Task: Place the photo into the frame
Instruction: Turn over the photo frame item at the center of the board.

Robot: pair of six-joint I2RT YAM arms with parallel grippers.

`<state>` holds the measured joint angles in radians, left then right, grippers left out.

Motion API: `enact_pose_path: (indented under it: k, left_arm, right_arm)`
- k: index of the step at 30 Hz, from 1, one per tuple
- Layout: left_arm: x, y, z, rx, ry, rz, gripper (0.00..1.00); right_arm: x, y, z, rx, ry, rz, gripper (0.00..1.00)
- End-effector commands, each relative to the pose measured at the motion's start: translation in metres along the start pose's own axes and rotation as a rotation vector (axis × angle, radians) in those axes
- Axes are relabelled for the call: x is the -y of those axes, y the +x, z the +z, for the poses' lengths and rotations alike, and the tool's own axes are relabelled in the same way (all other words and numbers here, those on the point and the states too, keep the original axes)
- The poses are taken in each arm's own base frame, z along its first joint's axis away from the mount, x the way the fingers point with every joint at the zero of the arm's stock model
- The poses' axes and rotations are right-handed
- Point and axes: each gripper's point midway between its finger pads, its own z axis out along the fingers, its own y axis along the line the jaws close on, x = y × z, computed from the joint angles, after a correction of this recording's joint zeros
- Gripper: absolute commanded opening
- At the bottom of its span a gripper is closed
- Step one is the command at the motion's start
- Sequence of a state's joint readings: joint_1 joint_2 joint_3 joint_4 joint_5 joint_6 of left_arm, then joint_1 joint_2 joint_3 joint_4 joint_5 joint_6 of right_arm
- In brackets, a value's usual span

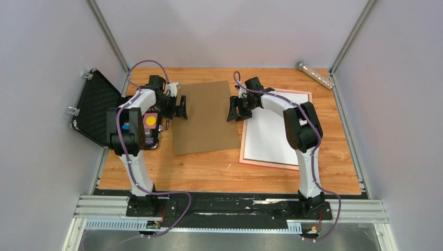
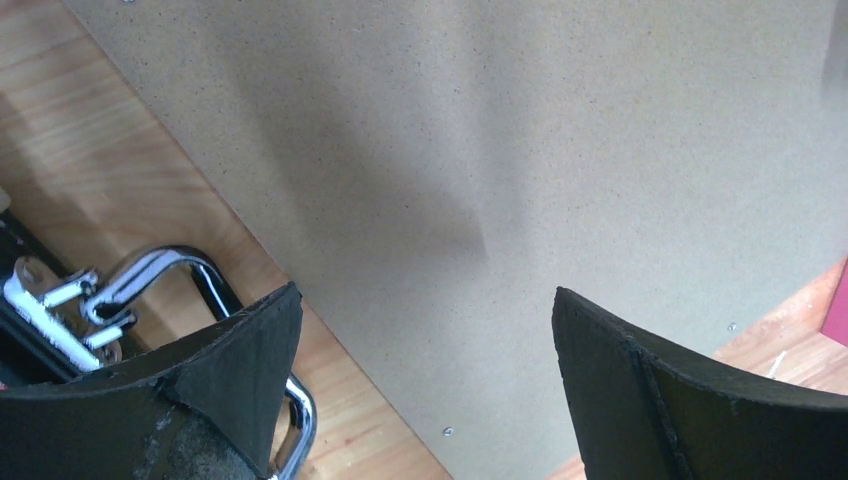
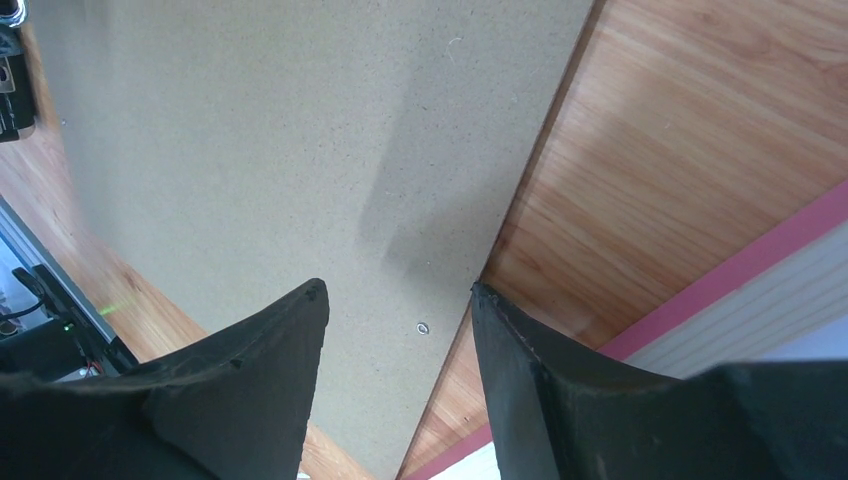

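While both end effectors stand open and empty, the left end effector [image 1: 181,108] sits at 9 o'clock of the brown backing board [image 1: 206,117], the right end effector [image 1: 233,111] at its 3 o'clock edge. Frame [image 1: 266,164]: on the table [image 1: 209,170], 3 o'clock of the board. Photo [image 1: 271,130]: within the frame's rails, showing white.

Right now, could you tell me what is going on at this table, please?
The left arm and the right arm hang over opposite side edges of the brown backing board, lying flat mid-table; both sets of jaws are open and hold nothing. To its right lies the pink frame with a white sheet inside, possibly the photo face down; no picture shows on it.
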<state>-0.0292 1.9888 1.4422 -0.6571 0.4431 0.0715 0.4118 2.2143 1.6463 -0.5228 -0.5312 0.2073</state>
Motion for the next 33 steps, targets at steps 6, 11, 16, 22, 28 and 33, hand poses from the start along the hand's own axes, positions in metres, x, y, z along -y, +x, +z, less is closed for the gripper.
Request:
enact_pose_path:
  k: [6,11,16,22,28,33]
  left_arm:
    - [0.084,-0.023,-0.051,0.112,0.256,0.067,0.98]
    - [0.095,-0.032,-0.066,0.146,0.287,0.082,0.99]
    - [0.11,-0.042,-0.082,0.19,0.337,0.097,0.99]
    - [0.127,-0.055,-0.101,0.255,0.39,0.1,0.99]
    - [0.134,-0.063,-0.112,0.298,0.41,0.113,1.0]
    - [0.141,-0.068,-0.115,0.311,0.451,0.106,1.0]
  right_arm:
    - [0.002,0.042,0.028,-0.11,-0.043,0.015,0.58]
    - [-0.007,0.045,0.029,-0.12,-0.099,0.016,0.59]
    - [-0.015,0.05,0.031,-0.139,-0.157,0.022,0.59]
    - [-0.024,0.059,0.033,-0.162,-0.235,0.037,0.58]
    - [-0.024,0.071,0.038,-0.186,-0.281,0.039,0.58]
    - [-0.024,0.078,0.041,-0.201,-0.311,0.039,0.58]
